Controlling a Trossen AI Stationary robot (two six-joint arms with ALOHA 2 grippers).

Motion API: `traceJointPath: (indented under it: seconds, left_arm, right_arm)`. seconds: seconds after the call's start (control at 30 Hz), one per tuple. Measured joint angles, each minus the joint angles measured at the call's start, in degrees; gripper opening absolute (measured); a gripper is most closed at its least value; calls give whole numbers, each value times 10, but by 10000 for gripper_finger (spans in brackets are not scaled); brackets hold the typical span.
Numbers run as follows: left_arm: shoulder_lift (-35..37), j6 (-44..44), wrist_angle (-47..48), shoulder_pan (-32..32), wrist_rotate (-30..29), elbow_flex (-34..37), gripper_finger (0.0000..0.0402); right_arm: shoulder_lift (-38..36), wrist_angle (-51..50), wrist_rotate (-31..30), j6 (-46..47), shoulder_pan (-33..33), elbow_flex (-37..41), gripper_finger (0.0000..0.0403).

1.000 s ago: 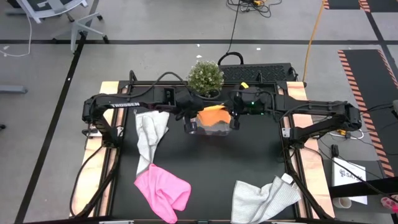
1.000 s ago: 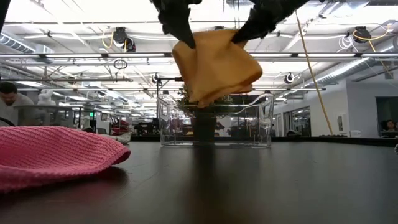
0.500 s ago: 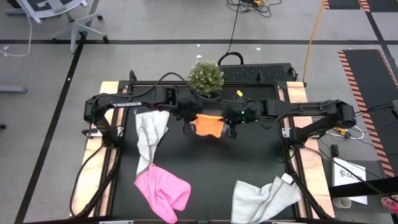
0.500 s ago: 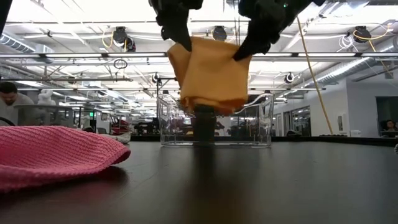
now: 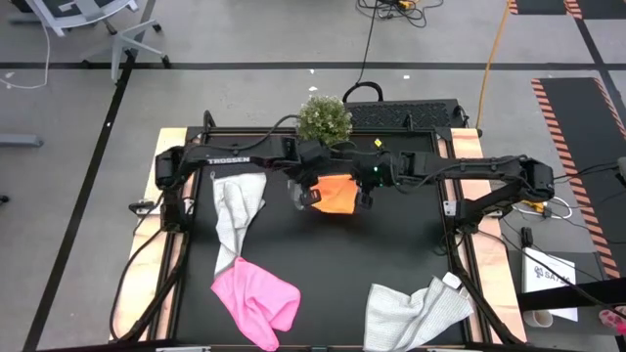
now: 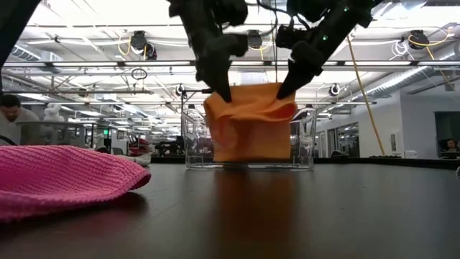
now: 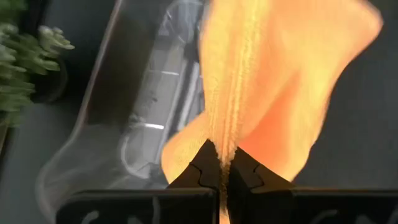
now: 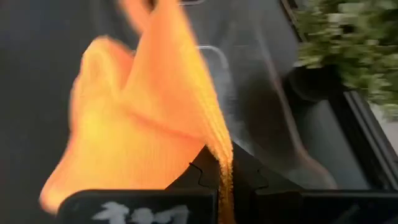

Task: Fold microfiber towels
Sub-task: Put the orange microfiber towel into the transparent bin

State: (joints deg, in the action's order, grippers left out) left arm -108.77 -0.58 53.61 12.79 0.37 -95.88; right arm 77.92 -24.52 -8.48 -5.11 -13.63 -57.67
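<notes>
— Holding what, those two claws?
— Left gripper (image 5: pixel 311 196) and right gripper (image 5: pixel 364 197) each pinch a top corner of the orange towel (image 6: pixel 250 122), which hangs just in front of the clear tub (image 6: pixel 305 140).

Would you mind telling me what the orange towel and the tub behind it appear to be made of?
Orange towel: soft matte cloth, probably microfiber; it drapes in folds, and its pinched edge looks fuzzy in the wrist views. Tub: clear, glossy, rigid material, likely plastic; the room shows through its walls, which catch bright highlights.
</notes>
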Motion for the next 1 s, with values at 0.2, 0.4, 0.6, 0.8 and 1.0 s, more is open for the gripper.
traceJointPath:
  seconds: [0.2, 0.4, 0.6, 0.8, 1.0]
  left_arm:
    - [-28, 0, -1, 22, 25, 0, 4]
    - [-33, 1, -4, 33, 23, 0, 11]
    - [-31, 22, -1, 33, -58, 1, 61]
    - [-30, 19, -4, 38, -112, 1, 100]
    - [-30, 0, -7, 41, -114, 1, 117]
  right_arm:
    - [20, 6, 42, -1, -25, 8, 0]
    - [47, 36, 39, -33, -25, 29, 11]
    - [51, 25, -67, -77, -26, 31, 50]
    - [47, 37, -97, -106, -26, 30, 85]
    - [11, 44, -96, -106, -24, 30, 95]
